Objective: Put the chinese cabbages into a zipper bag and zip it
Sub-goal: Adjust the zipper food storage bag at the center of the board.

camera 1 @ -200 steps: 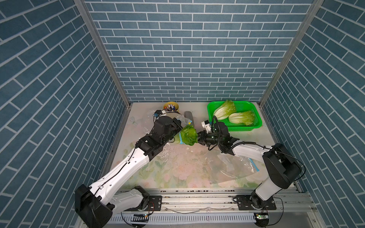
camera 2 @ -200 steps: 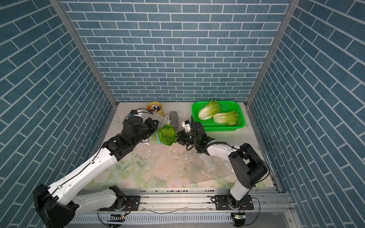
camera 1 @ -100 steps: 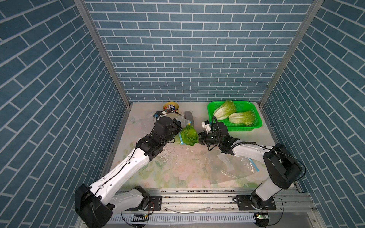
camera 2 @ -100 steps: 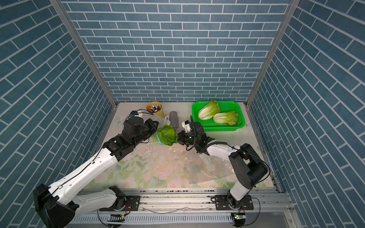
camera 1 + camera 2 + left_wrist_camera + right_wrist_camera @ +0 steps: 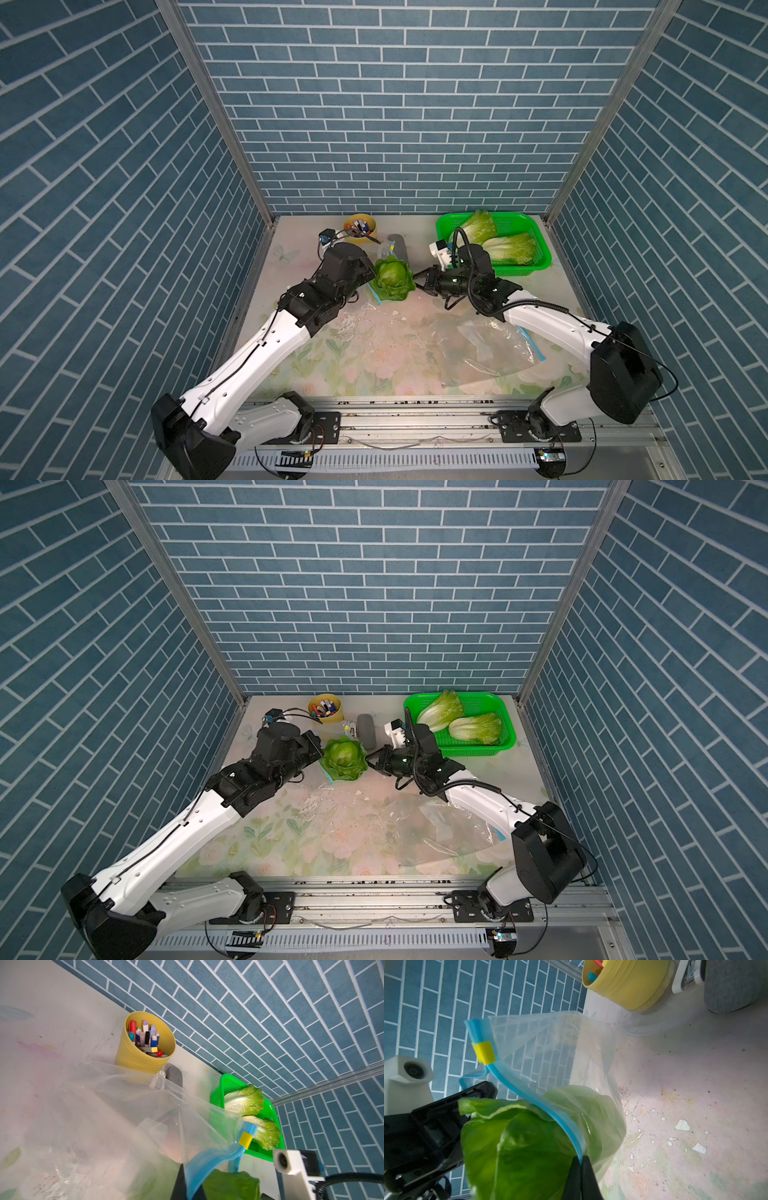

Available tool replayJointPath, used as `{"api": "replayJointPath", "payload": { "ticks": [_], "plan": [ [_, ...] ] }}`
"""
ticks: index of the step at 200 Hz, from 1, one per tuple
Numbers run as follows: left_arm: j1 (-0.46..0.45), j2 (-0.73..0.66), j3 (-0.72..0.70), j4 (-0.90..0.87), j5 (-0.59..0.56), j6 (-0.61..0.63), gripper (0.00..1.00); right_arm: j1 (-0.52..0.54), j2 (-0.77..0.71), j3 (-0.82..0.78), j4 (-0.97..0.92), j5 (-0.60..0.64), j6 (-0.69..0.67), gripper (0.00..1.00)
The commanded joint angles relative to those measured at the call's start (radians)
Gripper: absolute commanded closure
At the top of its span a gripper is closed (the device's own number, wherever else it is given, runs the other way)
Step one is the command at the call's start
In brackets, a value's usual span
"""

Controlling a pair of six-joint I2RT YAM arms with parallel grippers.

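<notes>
table: pale floral top, scuffed | far edge: yellow marker cup, grey fabric case just beside it | far right: green mesh basket | near right: clear zipper bag lying flat | middle: white flakes, dark specks

The clear blue-edged zipper bag is thin glossy plastic, the green perforated basket hard plastic, the grey oblong case matt woven cloth.
</notes>
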Motion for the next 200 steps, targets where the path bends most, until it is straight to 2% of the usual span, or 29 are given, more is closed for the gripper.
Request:
{"api": "replayJointPath", "payload": {
  "ticks": [1,53,108,171,200],
  "plan": [
    [-0.001,0.002,0.071,-0.096,-0.043,0.096,1.0,0.005,-0.041,0.055,-0.087,0.001,-0.048,1.0],
    [0.0,0.035,0.18,-0.217,-0.101,0.197,1.0,0.005,-0.074,0.135,-0.205,-0.01,-0.07,1.0],
    [0.0,0.126,0.306,-0.344,-0.107,0.282,1.0,0.007,-0.078,0.22,-0.218,-0.042,-0.058,1.0],
    [0.007,0.215,0.42,-0.429,-0.177,0.338,1.0,0.008,-0.048,0.315,-0.238,-0.045,-0.077,1.0],
    [0.003,0.191,0.43,-0.388,-0.099,0.335,1.0,0.007,-0.039,0.365,-0.29,-0.018,-0.101,1.0]
  ]
}}
